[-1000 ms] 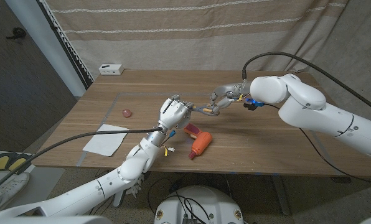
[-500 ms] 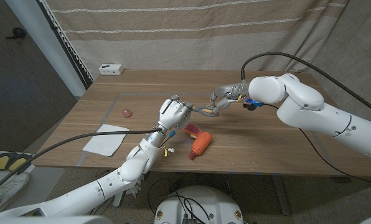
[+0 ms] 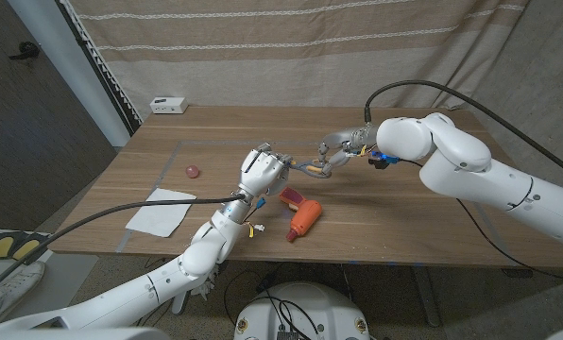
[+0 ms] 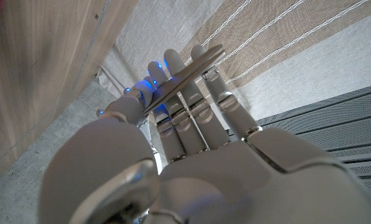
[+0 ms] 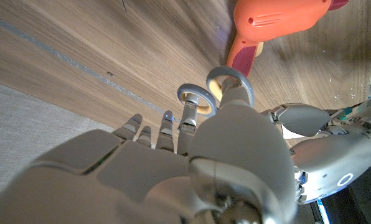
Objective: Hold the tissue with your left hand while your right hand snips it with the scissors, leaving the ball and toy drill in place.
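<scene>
A pair of scissors [image 3: 310, 168] with grey handles hangs in the air between my two hands, above the table's middle. My left hand [image 3: 264, 174] is raised with its fingers up, and the blades [image 4: 185, 71] lie across its fingertips, pinched against the thumb. My right hand [image 3: 343, 148] holds the handle loops [image 5: 198, 99] from the other side. The white tissue [image 3: 162, 211] lies flat near the table's front left edge, apart from both hands. A small pink ball [image 3: 192, 171] sits behind it. The orange toy drill [image 3: 303, 217] lies on the table just below the hands.
A small white box [image 3: 169, 105] stands at the table's [image 3: 404, 208] far left corner. A striped curtain hangs behind the table. Tape lines mark the wood around the tissue and ball.
My right arm has crept slightly towards the left hand. The scissors stay between both hands, and the tissue, ball and drill have not moved.
</scene>
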